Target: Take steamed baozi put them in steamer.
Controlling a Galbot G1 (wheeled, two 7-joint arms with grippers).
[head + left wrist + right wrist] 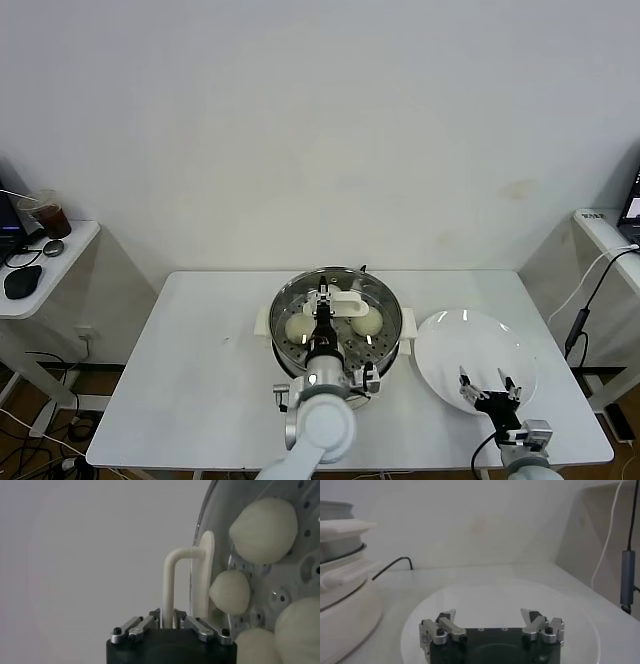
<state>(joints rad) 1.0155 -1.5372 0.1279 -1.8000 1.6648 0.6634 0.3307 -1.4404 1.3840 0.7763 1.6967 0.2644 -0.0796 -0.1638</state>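
four pale cream-yellow round baozi (263, 530) lie on the perforated tray of the round shiny stainless-steel steamer (336, 322), centre of the head frame on the white bench (200, 380). glass lid with white loop handle (172, 587) sits over them. left tool (323, 312) at the handle, fingers narrowly parted around it. right tool (488, 385) spread wide, empty, over the flat white plate (450, 345), lower right.

A white table (200, 350) carries the steamer (285, 345) and a white plate (450, 345).
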